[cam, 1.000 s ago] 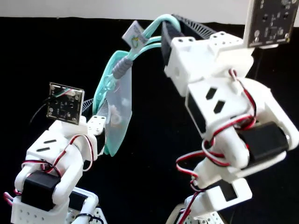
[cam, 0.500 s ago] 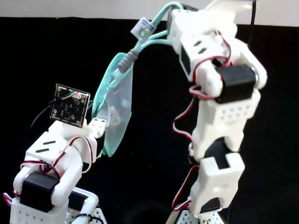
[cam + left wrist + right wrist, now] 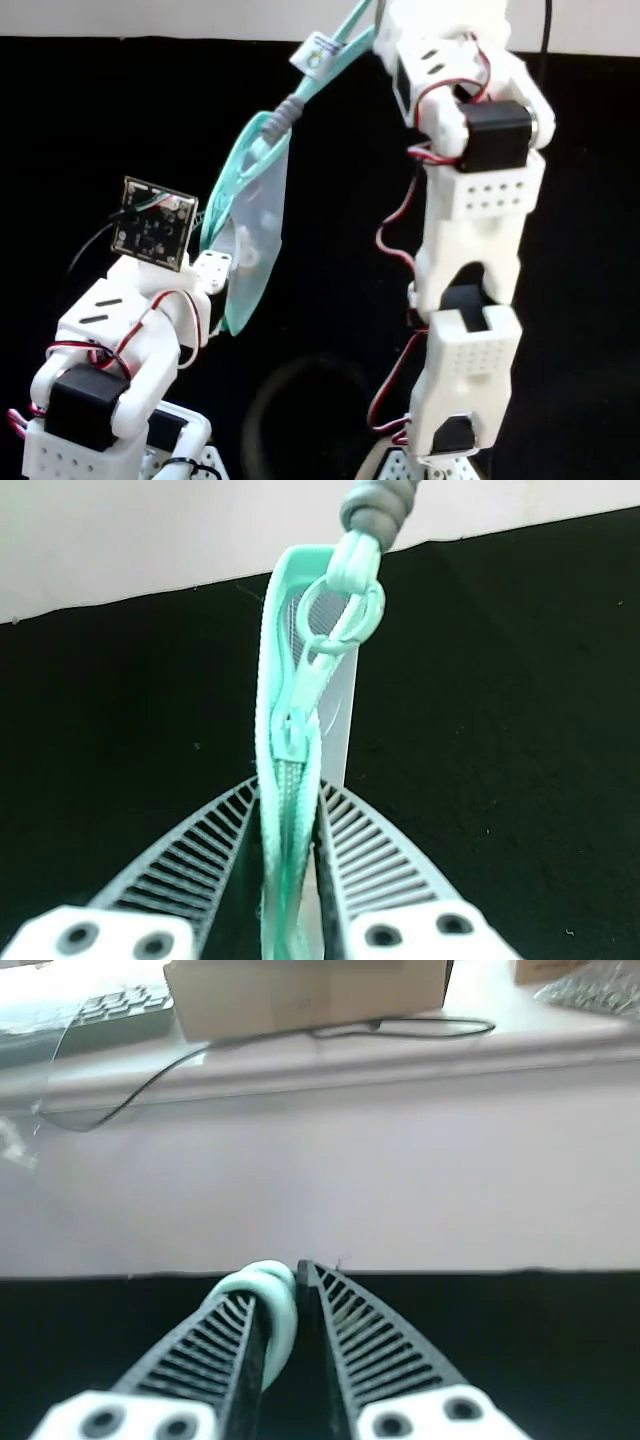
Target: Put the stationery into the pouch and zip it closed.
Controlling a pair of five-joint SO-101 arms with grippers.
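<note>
Mint-green pouch [image 3: 250, 240] hung above the surface [image 3: 100, 120], its edge clamped in the left arm's fingers [image 3: 190, 860]; the right arm's fingers [image 3: 215, 1350], clenched on the pull cord [image 3: 268, 1290], had risen, likely drawing the zip.

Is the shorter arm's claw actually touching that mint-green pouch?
Touching. In the left wrist view, the pouch's zipper edge is pinched between both fingers of the left gripper.
</note>
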